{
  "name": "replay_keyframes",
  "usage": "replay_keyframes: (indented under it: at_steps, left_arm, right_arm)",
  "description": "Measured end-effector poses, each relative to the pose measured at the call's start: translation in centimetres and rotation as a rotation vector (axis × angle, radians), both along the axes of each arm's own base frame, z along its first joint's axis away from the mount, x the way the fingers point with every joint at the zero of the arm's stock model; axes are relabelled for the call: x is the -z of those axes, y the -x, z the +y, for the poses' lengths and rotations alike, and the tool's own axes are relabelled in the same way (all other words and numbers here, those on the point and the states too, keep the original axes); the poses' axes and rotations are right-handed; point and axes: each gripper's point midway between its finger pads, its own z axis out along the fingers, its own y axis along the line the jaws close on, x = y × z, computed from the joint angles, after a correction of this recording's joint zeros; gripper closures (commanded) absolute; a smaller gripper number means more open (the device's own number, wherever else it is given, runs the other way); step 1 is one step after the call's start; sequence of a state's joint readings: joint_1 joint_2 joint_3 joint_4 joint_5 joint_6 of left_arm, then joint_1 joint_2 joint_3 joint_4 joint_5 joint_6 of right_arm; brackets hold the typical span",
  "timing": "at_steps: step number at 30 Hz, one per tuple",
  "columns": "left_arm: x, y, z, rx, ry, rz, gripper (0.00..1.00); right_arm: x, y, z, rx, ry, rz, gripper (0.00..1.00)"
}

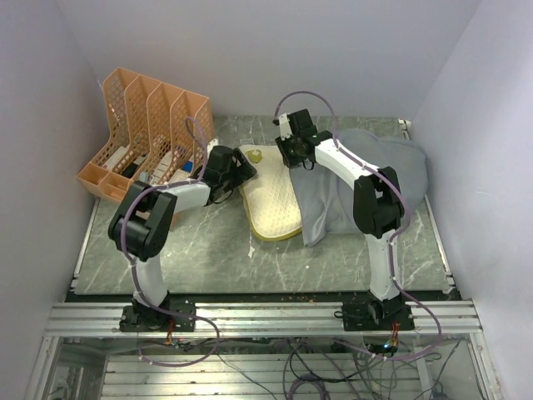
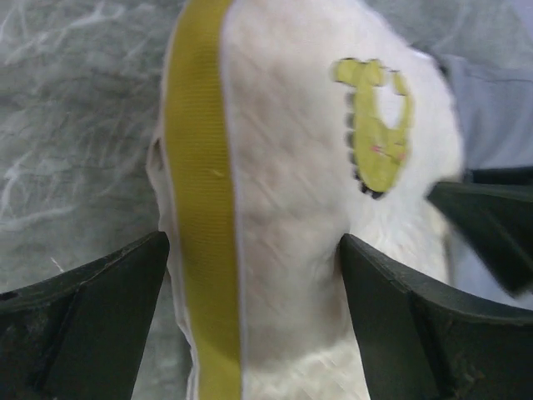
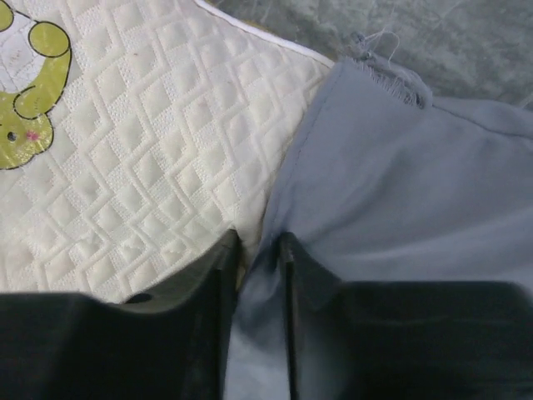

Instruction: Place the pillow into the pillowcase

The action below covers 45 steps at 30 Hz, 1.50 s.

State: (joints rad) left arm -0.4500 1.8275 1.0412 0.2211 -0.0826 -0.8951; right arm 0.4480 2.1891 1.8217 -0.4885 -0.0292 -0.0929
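The cream quilted pillow (image 1: 271, 200) lies on the table with its right part inside the blue-grey pillowcase (image 1: 379, 179). My left gripper (image 1: 241, 168) is at the pillow's far left corner. In the left wrist view its jaws stand wide around the pillow (image 2: 283, 208), pressing in beside the olive side edge (image 2: 200, 167) and below the yellow-green logo (image 2: 379, 125). My right gripper (image 1: 291, 154) is at the pillowcase's opening. In the right wrist view this gripper (image 3: 260, 250) is closing on the pillowcase (image 3: 400, 192) hem, right next to the pillow (image 3: 150, 150).
An orange multi-slot file holder (image 1: 146, 137) stands at the back left, close behind the left gripper. The grey marble table (image 1: 208, 250) ends at a metal rail at the front. White walls enclose the left, back and right sides.
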Motion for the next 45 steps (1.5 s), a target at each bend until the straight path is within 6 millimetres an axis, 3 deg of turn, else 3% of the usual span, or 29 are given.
replay_keyframes:
  at_steps: [5,9,12,17,25,27,31,34,36,38,41,45]
  left_arm:
    - [3.3,-0.6,-0.1,0.009,0.019,0.058,0.40]
    - [2.7,-1.2,-1.2,0.050,0.070,0.030,0.80]
    - [2.0,-1.4,-1.7,0.089,0.092,0.002,0.92]
    - [1.3,-1.5,-2.0,0.159,0.105,-0.026,0.93]
    - [-1.5,-1.5,-2.8,0.288,0.113,-0.113,0.93]
    - [-3.3,-1.5,-2.8,0.310,0.123,-0.151,0.93]
    - [-8.9,-1.8,-2.9,0.355,0.167,-0.270,0.93]
    - [-14.6,-1.7,-2.9,0.384,0.188,-0.391,0.93]
    - [-18.4,-1.1,-3.2,0.413,0.197,-0.469,0.93]
    - [-20.6,0.0,-3.5,0.445,0.198,-0.512,0.93]
    - [-21.2,1.7,-3.7,0.479,0.199,-0.521,0.93]
    - [-19.0,3.2,-3.7,0.500,0.205,-0.481,0.93]
  right_arm:
    - [-0.2,-0.2,-0.2,0.007,0.008,-0.013,0.99]
    - [-0.3,-0.4,-0.4,0.008,0.015,-0.021,1.00]
    - [-0.4,-0.5,-0.5,0.003,0.005,-0.019,1.00]
    - [-1.9,0.1,-0.6,-0.064,-0.110,0.005,1.00]
    - [-8.5,1.3,1.2,-0.209,-0.319,0.010,1.00]
    - [-9.7,1.5,1.7,-0.225,-0.346,0.014,1.00]
    - [-13.4,1.5,3.2,-0.274,-0.410,-0.006,0.99]
    - [-15.8,2.0,4.5,-0.323,-0.454,-0.033,0.85]
    - [-16.8,2.9,5.4,-0.360,-0.480,-0.046,0.90]
    - [-17.0,4.7,6.0,-0.396,-0.485,-0.047,1.00]
    - [-17.0,7.3,5.6,-0.438,-0.501,-0.036,1.00]
    - [-15.1,9.6,3.8,-0.457,-0.535,0.024,1.00]
